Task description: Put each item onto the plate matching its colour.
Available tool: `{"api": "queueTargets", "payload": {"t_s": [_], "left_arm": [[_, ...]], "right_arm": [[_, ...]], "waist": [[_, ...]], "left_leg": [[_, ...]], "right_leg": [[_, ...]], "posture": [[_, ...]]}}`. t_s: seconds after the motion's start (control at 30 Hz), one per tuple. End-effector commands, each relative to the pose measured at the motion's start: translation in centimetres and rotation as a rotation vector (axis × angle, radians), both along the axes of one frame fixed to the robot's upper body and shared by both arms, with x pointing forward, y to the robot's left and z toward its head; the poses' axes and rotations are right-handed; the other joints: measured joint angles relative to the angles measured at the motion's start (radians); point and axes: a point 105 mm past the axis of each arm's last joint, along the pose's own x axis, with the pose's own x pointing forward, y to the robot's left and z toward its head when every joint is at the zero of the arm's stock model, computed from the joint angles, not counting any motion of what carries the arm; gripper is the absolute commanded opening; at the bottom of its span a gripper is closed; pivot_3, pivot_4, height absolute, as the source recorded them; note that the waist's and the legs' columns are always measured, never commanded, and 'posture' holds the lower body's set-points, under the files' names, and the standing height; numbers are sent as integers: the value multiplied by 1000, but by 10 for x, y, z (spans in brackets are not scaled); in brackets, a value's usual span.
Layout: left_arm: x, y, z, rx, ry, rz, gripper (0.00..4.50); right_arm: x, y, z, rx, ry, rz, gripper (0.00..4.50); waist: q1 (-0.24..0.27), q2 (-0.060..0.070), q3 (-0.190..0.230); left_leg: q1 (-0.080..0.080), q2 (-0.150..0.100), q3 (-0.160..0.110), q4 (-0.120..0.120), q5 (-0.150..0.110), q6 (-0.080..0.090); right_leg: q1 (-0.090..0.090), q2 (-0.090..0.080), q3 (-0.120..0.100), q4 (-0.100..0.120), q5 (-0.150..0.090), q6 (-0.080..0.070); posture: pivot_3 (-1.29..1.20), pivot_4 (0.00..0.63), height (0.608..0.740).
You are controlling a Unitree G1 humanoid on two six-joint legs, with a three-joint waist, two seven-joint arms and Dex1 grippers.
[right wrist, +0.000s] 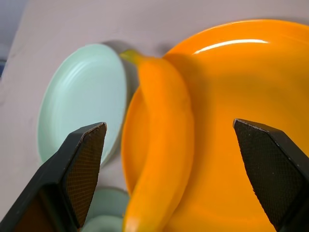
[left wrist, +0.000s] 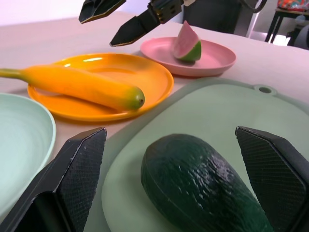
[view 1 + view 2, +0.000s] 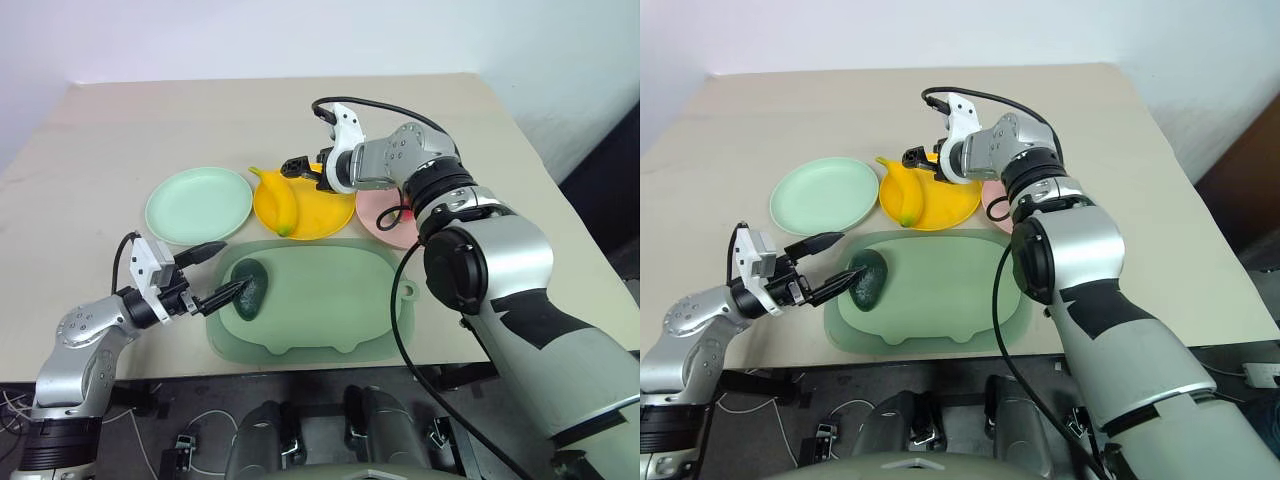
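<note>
The banana [image 3: 279,201] is seen lying on the yellow-orange plate [image 3: 325,214], the right hand [image 3: 298,166] spread open above it. The avocado [image 3: 249,288] is flanked on the tray [image 3: 340,310] by the open left hand [image 3: 222,272].

both tools [image 3: 222,270] [image 3: 300,166] wide open

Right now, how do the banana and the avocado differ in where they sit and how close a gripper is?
The banana lies on the yellow-orange plate, its own colour; the avocado sits on the pale-green tray, off the mint plate. The right gripper hangs open above the banana; the left gripper brackets the avocado, open. Neither is gripped.
</note>
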Motion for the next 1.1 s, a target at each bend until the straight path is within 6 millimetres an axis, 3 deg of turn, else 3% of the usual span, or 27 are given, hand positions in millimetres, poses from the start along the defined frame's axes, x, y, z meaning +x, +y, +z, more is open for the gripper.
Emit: {"api": "queueTargets", "payload": {"t_s": [0.03, 0.17, 0.37, 0.5, 0.73, 0.9, 1.1], "left_arm": [[0, 0, 19, 4, -59, -6, 4500], [0, 1, 23, 5, -61, -5, 4500], [-3, 8, 29, 4, -55, 5, 4500], [-7, 9, 27, 8, -41, 8, 4500], [-11, 10, 28, 10, -36, 12, 4500], [-13, 8, 30, 2, -28, 15, 4500], [-16, 4, 32, -11, -19, 17, 4500]], "right_arm": [[1, -6, 33, -14, -128, 58, 4463], [-13, -16, 45, 20, -235, 146, 4463], [-65, -36, 50, 57, -479, 249, 4463], [-100, -58, 38, 77, -616, 263, 4463], [-133, -76, 3, 15, -742, 274, 4463], [-150, -76, -18, -60, -805, 333, 4463], [-169, -72, -27, -65, -845, 433, 4463]], "waist": [[0, 0, 0], [1, -1, 0], [2, -1, 0], [2, -1, 0], [8, -1, -1], [14, -1, 0], [27, -1, 0]], "left_leg": [[0, 0, 0, 0, 0, 0], [0, 0, -1, 0, 0, 0], [-1, -1, -2, 1, 0, 0], [0, -1, -2, 0, 0, -1], [0, -1, -2, 0, 1, -2], [1, -1, -2, -1, 1, -2], [1, -1, -2, -1, 1, -2]], "right_leg": [[0, 0, 0, 0, 0, 0], [0, -1, 0, 1, 0, 0], [-2, -2, 0, 4, 0, 0], [-2, -2, 0, 4, -1, 0], [-1, -2, 0, 3, -2, 0], [-1, -2, 0, 2, -4, -3], [0, -1, 0, -1, -4, -3]], "posture": [[0, 150, 696], [0, 150, 696], [0, 150, 696], [0, 150, 696], [0, 150, 696], [0, 150, 696], [0, 150, 696]]}}
